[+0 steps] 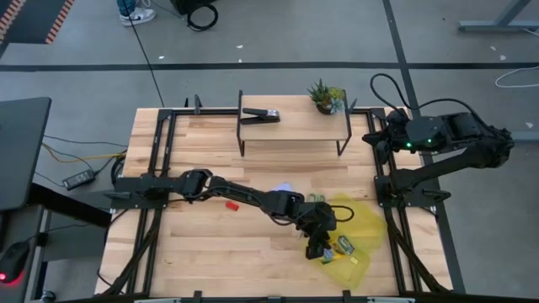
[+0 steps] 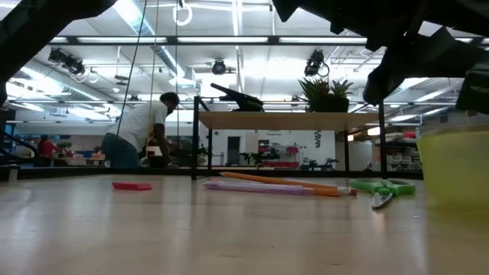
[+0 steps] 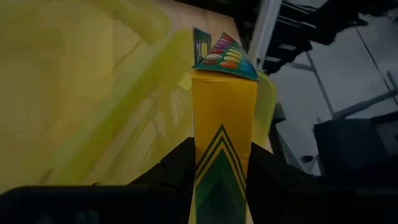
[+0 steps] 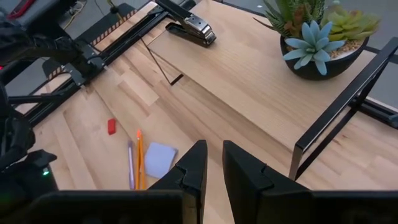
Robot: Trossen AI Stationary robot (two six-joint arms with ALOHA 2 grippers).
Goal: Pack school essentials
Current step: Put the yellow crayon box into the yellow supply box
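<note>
Now crayon box (image 3: 224,124) clamped upright between left claw (image 3: 221,180) fingers, seemingly over yellow box (image 1: 364,220).

This is looking like a robotics lab or workshop — a large open hall. A butcher-block surface (image 1: 210,252) is sitting on a grey concrete floor (image 1: 278,34) marked with dark tape lines, and black metal framing (image 1: 156,160) is bolting the arms to it. Cables (image 1: 147,50) are trailing across the floor towards twelve o'clock. Across the room, strip lights (image 2: 229,40) are glowing under an exposed ceiling, and a person (image 2: 141,130) is bending over a distant bench — more equipment is standing behind.
</note>
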